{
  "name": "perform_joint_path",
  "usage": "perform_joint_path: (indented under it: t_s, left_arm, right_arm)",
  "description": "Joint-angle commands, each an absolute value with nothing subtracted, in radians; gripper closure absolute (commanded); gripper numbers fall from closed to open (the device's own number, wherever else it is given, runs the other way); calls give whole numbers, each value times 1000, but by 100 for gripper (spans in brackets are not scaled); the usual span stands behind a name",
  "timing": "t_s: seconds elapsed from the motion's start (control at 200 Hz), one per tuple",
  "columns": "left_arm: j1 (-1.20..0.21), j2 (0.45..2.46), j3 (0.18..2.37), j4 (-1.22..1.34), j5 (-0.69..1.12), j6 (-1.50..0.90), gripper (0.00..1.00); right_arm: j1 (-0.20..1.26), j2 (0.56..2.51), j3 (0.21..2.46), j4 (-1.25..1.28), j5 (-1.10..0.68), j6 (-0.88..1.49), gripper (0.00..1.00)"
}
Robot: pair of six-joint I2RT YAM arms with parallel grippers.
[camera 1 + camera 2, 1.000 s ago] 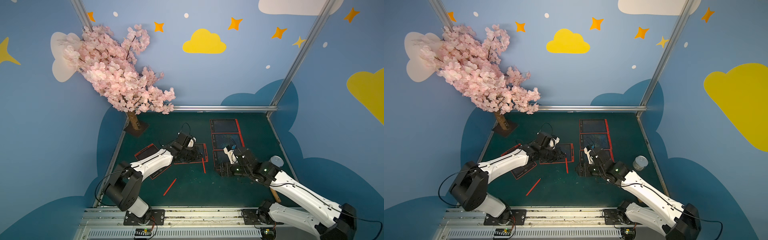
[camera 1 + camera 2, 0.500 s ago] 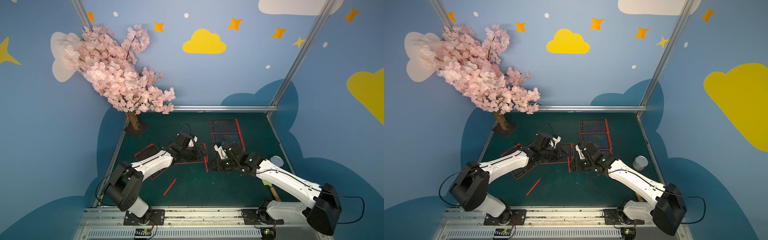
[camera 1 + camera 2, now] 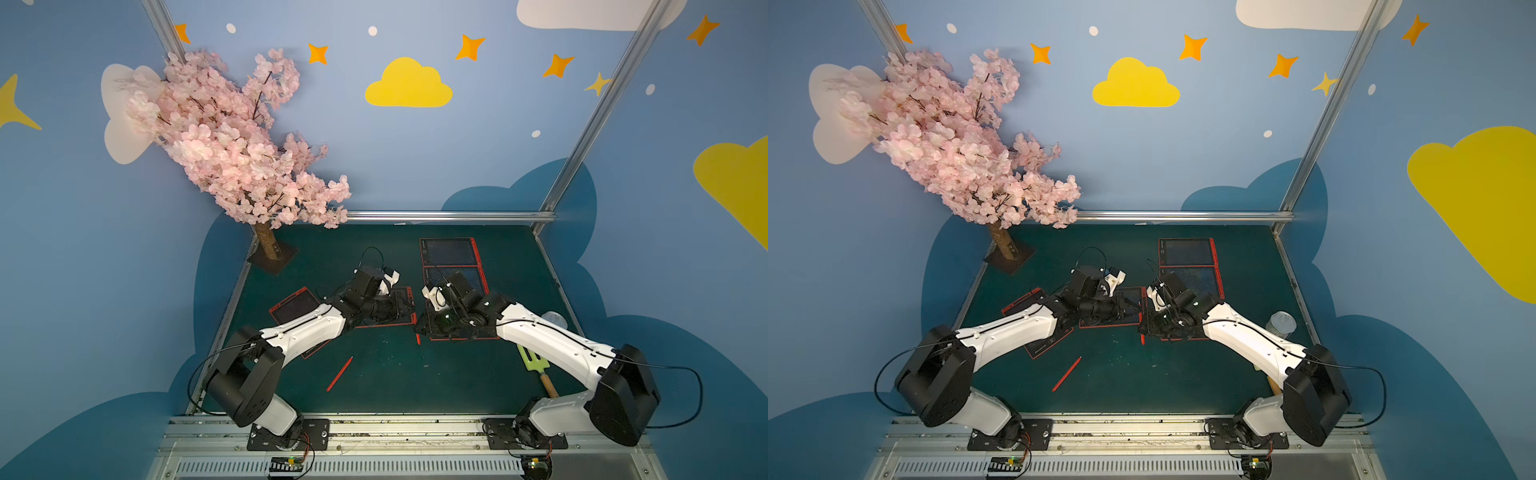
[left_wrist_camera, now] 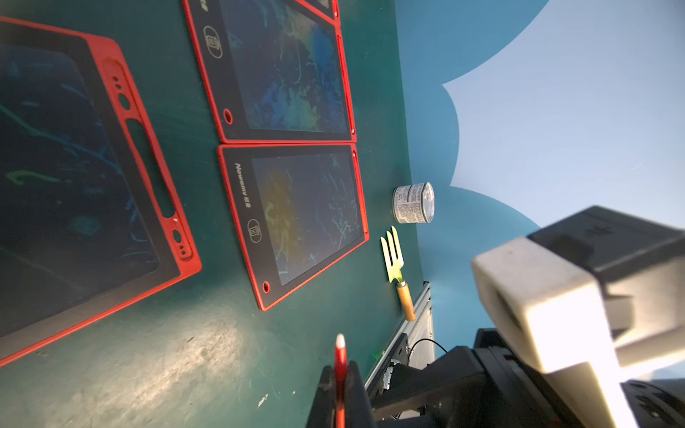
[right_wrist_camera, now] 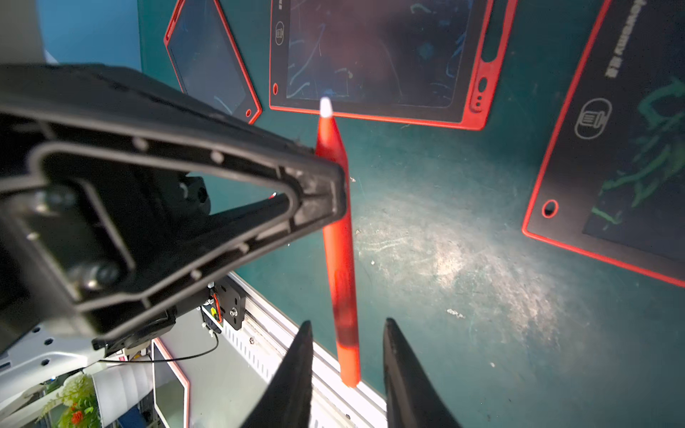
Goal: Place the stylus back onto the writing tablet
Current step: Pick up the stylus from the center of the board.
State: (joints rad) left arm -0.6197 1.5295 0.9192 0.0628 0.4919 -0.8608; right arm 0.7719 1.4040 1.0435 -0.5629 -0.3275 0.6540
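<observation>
My right arm (image 3: 548, 340) had swung left to mid-frame, meeting my left arm (image 3: 303, 328). The tablet (image 3: 1130, 297) with the empty slot lay below centre in both top views. My left gripper (image 4: 340, 367) pinched the stylus (image 5: 337, 237) just right of it; my right gripper (image 5: 347, 321) straddled its blunt end, fingers spread, not touching.

Red, white-tipped stylus (image 5: 337, 241) held aloft near the red-framed tablet (image 5: 370, 55).
</observation>
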Motion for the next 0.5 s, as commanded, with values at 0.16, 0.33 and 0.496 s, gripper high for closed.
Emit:
perform_joint_path:
  t_s: [0.16,0.33,0.496]
  left_arm:
    - [-621,1505,898,84,509,-862,97]
    - [-621,1511,897,95,521,-882,97]
    - [-621,1514,897,98,527,-893,97]
  right_arm:
    - [764,1409,1069,-603,-342,635,78]
    - [762,1406,1065,-604,-336,635,85]
    - [762,1408,1065,-604,-333,633,86]
